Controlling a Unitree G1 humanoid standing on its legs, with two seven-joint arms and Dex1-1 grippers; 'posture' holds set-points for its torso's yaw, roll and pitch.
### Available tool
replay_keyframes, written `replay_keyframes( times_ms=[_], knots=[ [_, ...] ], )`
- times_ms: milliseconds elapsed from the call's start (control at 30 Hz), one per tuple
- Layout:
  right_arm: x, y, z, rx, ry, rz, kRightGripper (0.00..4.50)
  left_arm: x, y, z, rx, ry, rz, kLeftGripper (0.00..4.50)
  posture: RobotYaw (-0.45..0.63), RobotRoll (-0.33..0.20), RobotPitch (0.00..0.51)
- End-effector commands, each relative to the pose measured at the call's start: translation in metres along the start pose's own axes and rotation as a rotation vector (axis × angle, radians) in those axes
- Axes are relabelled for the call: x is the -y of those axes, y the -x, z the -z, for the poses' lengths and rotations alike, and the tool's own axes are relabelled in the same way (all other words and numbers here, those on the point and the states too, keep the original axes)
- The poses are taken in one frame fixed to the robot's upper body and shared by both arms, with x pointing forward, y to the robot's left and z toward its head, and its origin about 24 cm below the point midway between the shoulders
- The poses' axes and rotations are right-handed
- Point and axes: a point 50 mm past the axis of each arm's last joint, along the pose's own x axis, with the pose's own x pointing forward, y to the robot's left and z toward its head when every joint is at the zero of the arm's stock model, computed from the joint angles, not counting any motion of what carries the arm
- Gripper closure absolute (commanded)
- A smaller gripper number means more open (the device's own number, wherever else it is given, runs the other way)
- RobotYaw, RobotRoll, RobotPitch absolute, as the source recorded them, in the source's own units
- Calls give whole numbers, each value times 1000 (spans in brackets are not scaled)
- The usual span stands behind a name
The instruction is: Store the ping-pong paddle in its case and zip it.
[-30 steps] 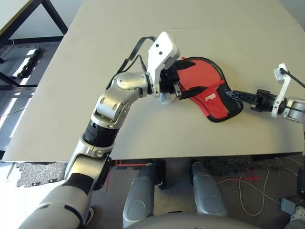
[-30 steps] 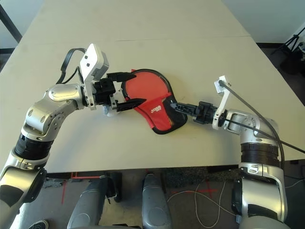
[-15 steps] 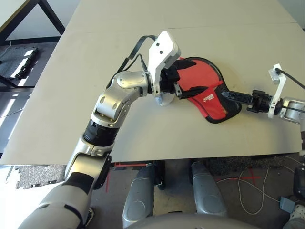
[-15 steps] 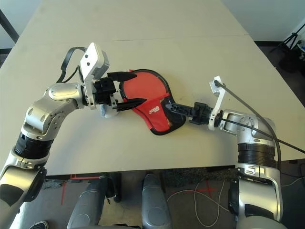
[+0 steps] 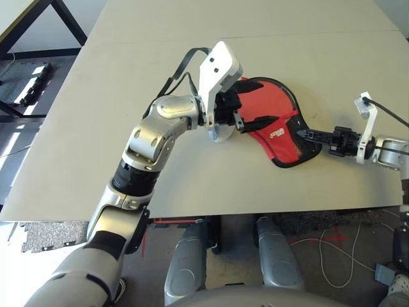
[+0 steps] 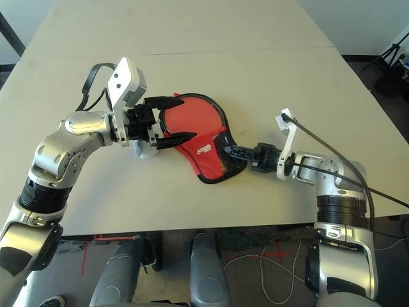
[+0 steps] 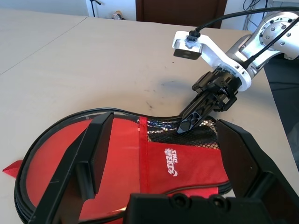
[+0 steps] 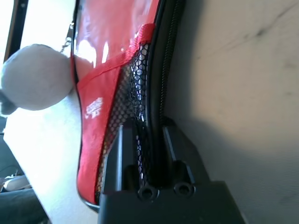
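The case [image 5: 271, 105] lies flat on the table, red face up, with black trim and a mesh pocket [image 7: 187, 135] at its narrow end. The ping-pong paddle is hidden. My left gripper [image 6: 181, 118] is open, one finger on each side of the case's round end. My right gripper [image 6: 228, 151] has come in from the right, and its fingers [image 8: 175, 149] are shut on the black zipper edge of the case beside the mesh. A white lumpy ball [image 5: 217, 133] rests on the table under my left gripper, touching the case's edge.
The table [image 5: 287, 38] stretches far back, with a seam across it. Its front edge [image 5: 268, 208] runs just below the case. Cables lie on the floor [image 5: 332, 256] beyond that edge. A black strap [image 5: 185, 64] loops behind my left wrist.
My right gripper has slid left onto the case's narrow end and closed on its edge. The left arm has stayed where it was.
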Motion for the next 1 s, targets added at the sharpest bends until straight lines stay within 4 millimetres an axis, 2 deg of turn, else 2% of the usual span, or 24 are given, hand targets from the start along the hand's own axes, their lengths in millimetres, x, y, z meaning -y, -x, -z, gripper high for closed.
replay_keyframes(
  times_ms=[33,233,400,733,1000],
  knots=[
    [14,-3,25,-88,-93,66,4464,1,-1,1,-6,-6,11,0,-42,0,265],
    [18,9,32,-97,-112,87,4464,1,-2,1,-7,-10,9,0,-43,0,266],
    [20,29,37,-107,-117,99,4464,0,-2,1,-6,-11,7,0,-48,0,267],
    [21,67,28,-73,-93,106,4464,1,-4,2,2,-8,14,0,-60,0,263],
    [20,85,28,-98,-73,111,4464,1,-5,2,6,-9,17,0,-64,0,265]
  ],
)
